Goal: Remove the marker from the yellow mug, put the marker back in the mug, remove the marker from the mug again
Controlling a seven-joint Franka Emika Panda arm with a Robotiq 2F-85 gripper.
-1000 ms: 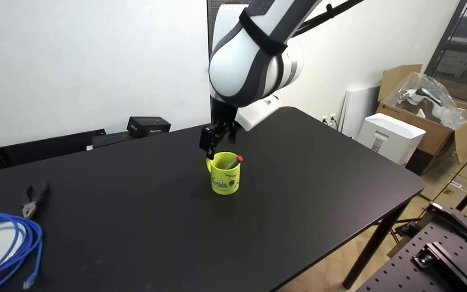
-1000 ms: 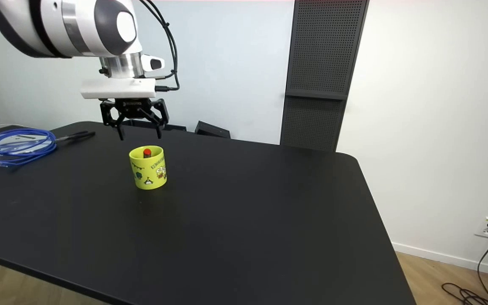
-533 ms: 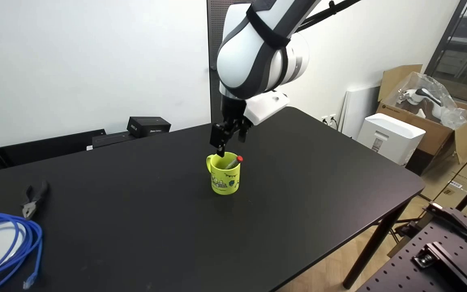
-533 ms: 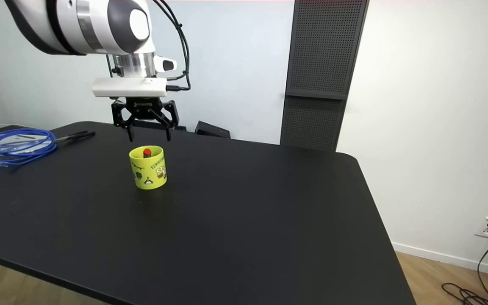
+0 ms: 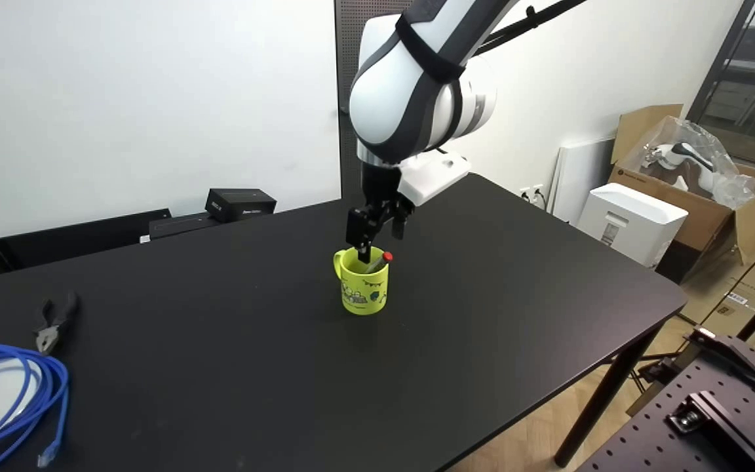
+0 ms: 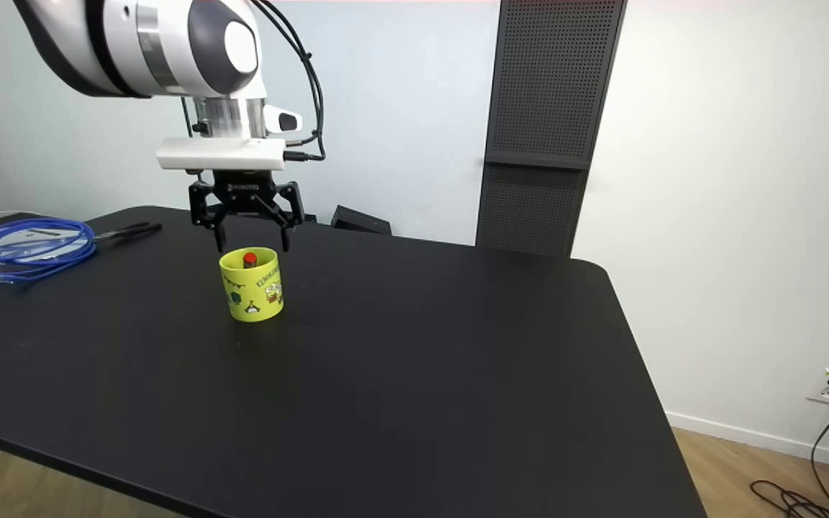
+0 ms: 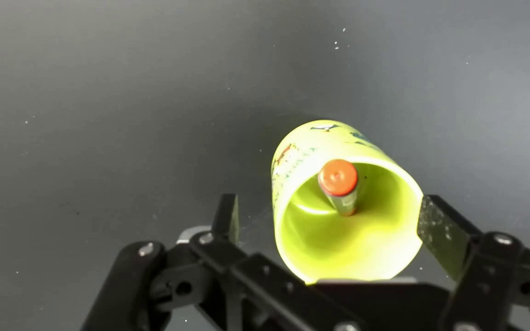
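Observation:
The yellow mug (image 5: 364, 294) stands upright on the black table; it also shows in an exterior view (image 6: 256, 296) and in the wrist view (image 7: 345, 243). The marker (image 5: 379, 263) leans inside it with its red end up, at the rim; the red end shows in an exterior view (image 6: 250, 260) and the wrist view (image 7: 338, 178). My gripper (image 6: 253, 248) is open and empty, pointing down just above the mug. In the wrist view the fingers (image 7: 329, 211) are spread wider than the mug's mouth, and the marker lies beyond the fingertip line. The mug's handle is hidden there.
Dark pliers (image 5: 55, 324) and a coiled blue cable (image 5: 37, 393) on a white disc lie at the table's far end from the arm. Black boxes (image 5: 240, 204) stand by the wall behind the table. The table's edge (image 5: 561, 396) runs along the front.
My gripper has moved sideways over the mug, then lowered closer to its rim. It stays open. The mug and the marker have not moved.

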